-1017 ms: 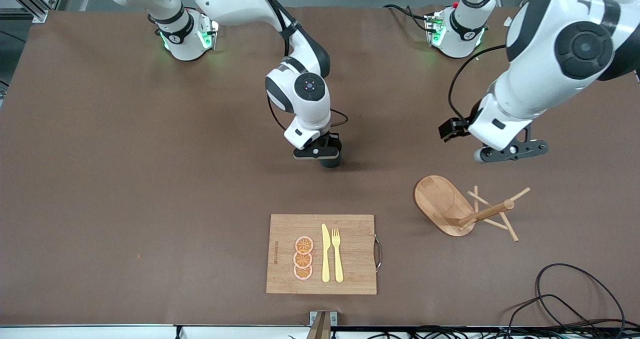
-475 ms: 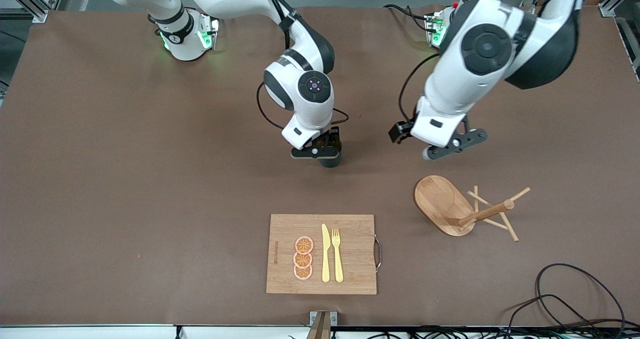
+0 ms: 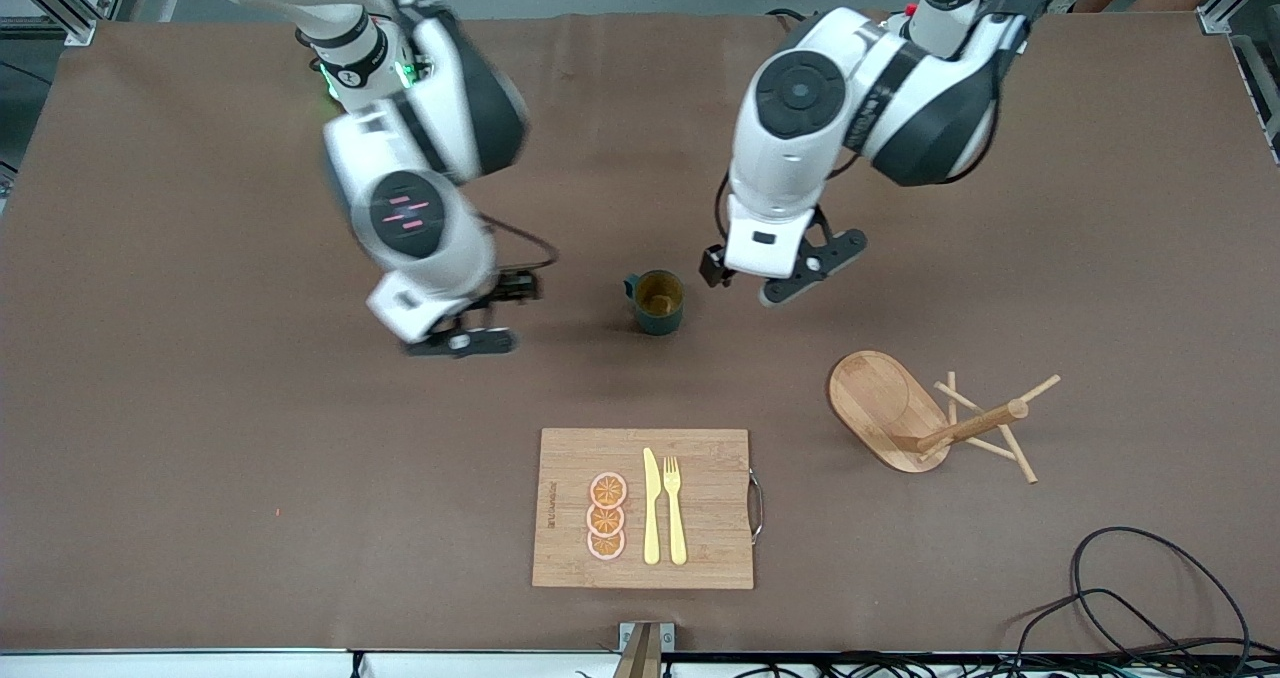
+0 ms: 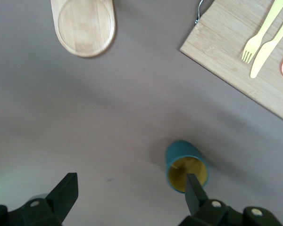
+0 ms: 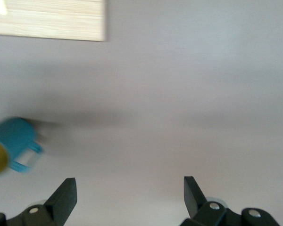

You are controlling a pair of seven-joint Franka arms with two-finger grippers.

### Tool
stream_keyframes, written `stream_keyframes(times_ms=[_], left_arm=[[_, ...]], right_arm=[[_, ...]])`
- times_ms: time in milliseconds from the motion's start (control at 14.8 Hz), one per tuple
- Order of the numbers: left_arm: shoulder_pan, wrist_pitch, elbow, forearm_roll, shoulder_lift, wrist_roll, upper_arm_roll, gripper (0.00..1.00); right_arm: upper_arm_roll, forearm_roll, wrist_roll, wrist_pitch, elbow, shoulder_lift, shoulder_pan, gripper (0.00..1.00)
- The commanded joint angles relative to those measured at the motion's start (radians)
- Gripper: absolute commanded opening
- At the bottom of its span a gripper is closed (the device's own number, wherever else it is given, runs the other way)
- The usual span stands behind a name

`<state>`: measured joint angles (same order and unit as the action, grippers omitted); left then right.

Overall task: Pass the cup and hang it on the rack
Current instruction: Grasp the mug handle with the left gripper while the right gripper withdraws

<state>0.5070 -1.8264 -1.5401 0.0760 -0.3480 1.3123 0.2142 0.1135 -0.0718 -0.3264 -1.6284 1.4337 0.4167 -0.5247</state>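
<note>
Item: small dark teal-green cylindrical mug with mustard-yellow inside (image 3: 656, 302); stands upright and free on the brown table (image 3: 200, 458), mouth up, its small handle turned toward the right arm's end of the table; held by nothing.

Item: left gripper (image 3: 790, 276); hangs just beside the mug, toward the left arm's end of the table, above the tabletop; fingers (image 4: 66, 193) spread wide with nothing between them; in the left wrist view the mug (image 4: 186, 165) sits close against one finger rather than centred in the gap.

Item: right gripper (image 3: 470, 320); over bare table, apart from the mug toward the right arm's end; fingers (image 5: 65, 195) parted and empty; the mug (image 5: 12, 143) lies off to one edge of the right wrist view.

Item: light wooden mug tree with oval flat base, central post and thin dowel pegs (image 3: 930, 418); nearer the front camera than the mug and toward the left arm's end of the table.

Item: rectangular bamboo cutting board (image 3: 700, 548) bearing yellow knife, yellow fork and orange slices; nearer the front camera than the mug; not part of the job.

Handling note, as judgement: step in hand looks like the left arm's pickup; centre the gap over the mug wall first; descend straight; grip the body so the handle stays free for a peg; close gently, lest the mug tip.
</note>
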Motion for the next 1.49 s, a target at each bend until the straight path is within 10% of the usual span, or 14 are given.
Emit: stream_keyframes(times_ms=[0,407,949,1424], left_arm=[[0.082,-0.019,0.083,0.074,-0.081,0.164,-0.007,1.0],[0.211,-0.079,0.137,0.237,-0.207,0.485,-0.01,0.99],[0.402,-0.08,0.221,0.496,-0.408,0.815,-0.025,0.97],[0.643,-0.079,0.276,0.528,-0.549,0.903,-0.252,0.95]], right_arm=[[-0.02,-0.005,0.156,0.077,0.054,-0.099,0.135,1.0],[-0.02,0.099,0.182,0.044,0.231,-0.286,0.304,1.0],[-0.018,0.107,0.398,0.059,0.179,-0.308,0.514,1.0],[-0.026,0.112,0.412,0.136,0.065,-0.274,0.551,1.0]])
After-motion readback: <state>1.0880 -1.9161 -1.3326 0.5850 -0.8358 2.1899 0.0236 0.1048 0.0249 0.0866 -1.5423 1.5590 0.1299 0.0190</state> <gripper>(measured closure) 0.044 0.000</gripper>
